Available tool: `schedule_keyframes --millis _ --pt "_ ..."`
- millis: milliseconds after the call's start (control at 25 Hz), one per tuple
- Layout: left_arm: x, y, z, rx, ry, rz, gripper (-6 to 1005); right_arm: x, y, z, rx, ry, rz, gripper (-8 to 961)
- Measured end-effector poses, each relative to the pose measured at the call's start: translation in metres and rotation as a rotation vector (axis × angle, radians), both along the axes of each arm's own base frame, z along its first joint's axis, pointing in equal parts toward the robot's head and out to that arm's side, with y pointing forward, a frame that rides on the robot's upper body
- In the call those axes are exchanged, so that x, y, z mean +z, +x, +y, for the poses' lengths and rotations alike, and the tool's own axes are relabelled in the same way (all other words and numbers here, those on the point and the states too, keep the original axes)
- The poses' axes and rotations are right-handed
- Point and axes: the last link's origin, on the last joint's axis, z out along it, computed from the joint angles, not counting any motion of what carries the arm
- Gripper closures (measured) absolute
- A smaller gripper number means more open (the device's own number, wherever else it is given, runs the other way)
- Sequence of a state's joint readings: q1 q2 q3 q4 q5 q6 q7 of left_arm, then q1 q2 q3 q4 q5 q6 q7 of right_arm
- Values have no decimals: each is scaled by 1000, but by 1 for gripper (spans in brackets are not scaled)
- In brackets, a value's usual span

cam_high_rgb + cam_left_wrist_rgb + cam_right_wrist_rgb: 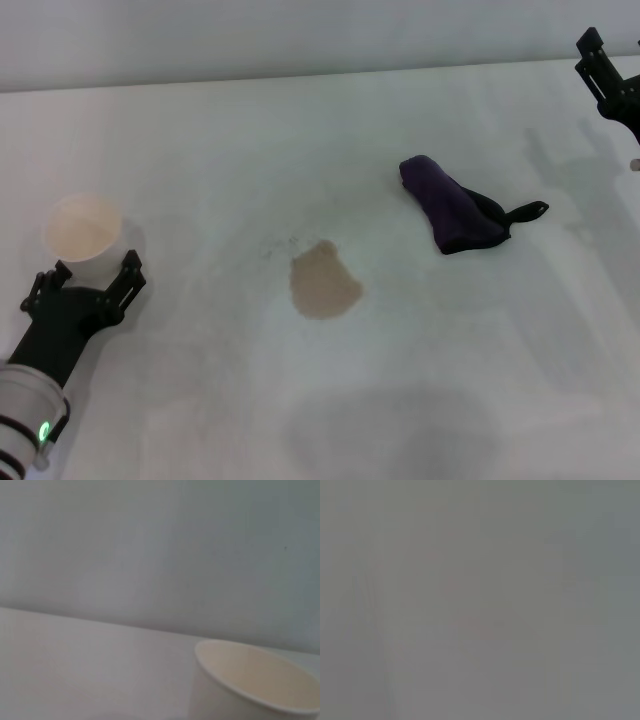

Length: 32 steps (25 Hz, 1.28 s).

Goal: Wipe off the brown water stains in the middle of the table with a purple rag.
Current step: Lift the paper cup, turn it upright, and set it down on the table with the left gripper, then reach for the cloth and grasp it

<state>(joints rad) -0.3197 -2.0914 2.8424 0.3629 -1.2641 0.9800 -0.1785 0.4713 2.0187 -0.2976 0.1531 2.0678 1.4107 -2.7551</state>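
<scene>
Soft, dark purple rag (453, 208) lies bunched right of the brown stain (323, 281), best pinched mid-bundle; left gripper (92, 275) open around a paper cup (84, 232); right gripper (607, 62) far right, grip unclear

We note the table (420, 380) as a white, matte surface, smooth, with faint grey smudging. The brown water stains (322, 282) read flat and dull tan, no gloss. The purple rag (452, 208) is soft bunched cloth, dark purple, black edging and a loop tab. We see the cup (84, 234) as thin matte white paper with a cream inside. The left gripper (88, 284) looks like matte black plastic; the wrist behind it is pale and glossy. The right gripper (606, 72) has the same black finish.
</scene>
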Motion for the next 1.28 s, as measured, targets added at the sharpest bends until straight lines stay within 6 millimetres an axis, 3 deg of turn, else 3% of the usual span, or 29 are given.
schedule_keyframes --millis 640,800,1000,1280 --pt "-10 -5 -36 9 -27 24 105 1 -6 4 38 -16 -4 87" --pt "-13 -1 -57 -22 -27 2 105 2 -10 13 121 -169 31 87" --pt "2 8 -75 -100 90 -41 104 5 -19 42 154 -494 -31 87" --pt "25 12 -89 -157 232 -68 107 8 -56 71 99 -862 -349 88"
